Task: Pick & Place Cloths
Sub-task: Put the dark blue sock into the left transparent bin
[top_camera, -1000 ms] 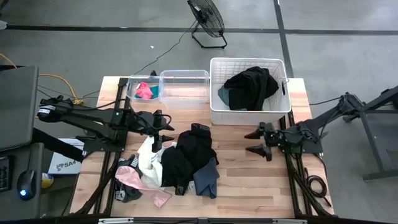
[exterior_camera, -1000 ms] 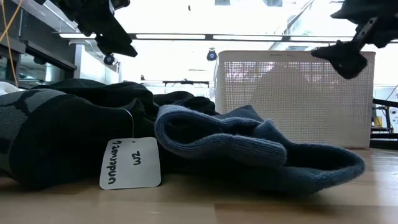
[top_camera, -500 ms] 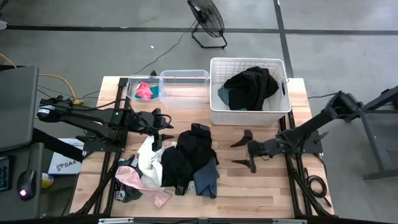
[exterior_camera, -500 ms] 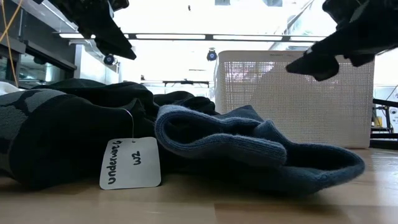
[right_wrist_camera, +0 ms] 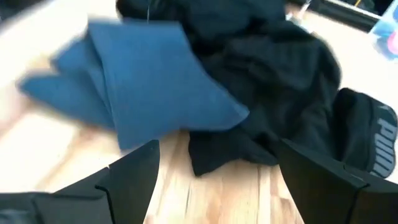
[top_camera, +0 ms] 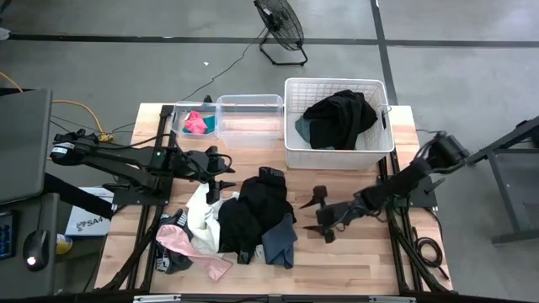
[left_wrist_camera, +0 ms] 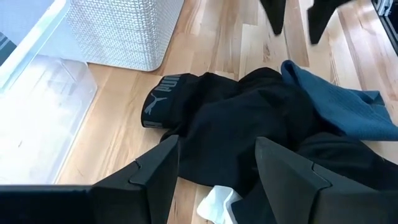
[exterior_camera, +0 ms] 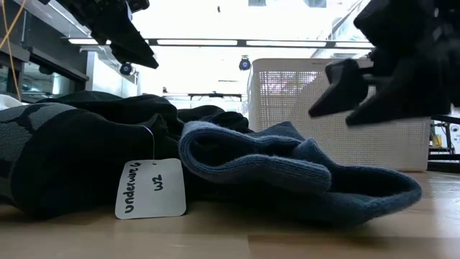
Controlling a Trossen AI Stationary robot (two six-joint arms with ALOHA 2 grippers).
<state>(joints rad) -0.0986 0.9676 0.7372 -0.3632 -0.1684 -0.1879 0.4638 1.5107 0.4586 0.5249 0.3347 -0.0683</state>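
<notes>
A pile of cloths [top_camera: 244, 220] lies on the table's middle: black garments [top_camera: 257, 209], a navy one [top_camera: 280, 240] on the pile's right, white [top_camera: 202, 215] and pink [top_camera: 198, 251] on its left. My right gripper [top_camera: 314, 216] is open, just right of the navy cloth [right_wrist_camera: 155, 81], fingers pointing at it. A black waistband with white letters [left_wrist_camera: 161, 109] lies on the wood at the pile's far side. My left gripper [top_camera: 231, 177] is open above the pile's far left part [left_wrist_camera: 249, 124]. More black and teal cloths [top_camera: 337, 118] lie in the white basket [top_camera: 290, 147].
The white slatted basket [exterior_camera: 338, 108] stands at the far right. Two clear bins [top_camera: 249, 118] stand left of it; the smaller one holds a pink cloth [top_camera: 195, 122]. A paper tag [exterior_camera: 151, 188] hangs from a black garment. Bare wood [top_camera: 354, 252] lies right of the pile.
My right gripper has moved from just in front of the basket toward the table's left and near edge and down, ending close to the pile's navy cloth; it has stayed open. The pile has kept its shape.
</notes>
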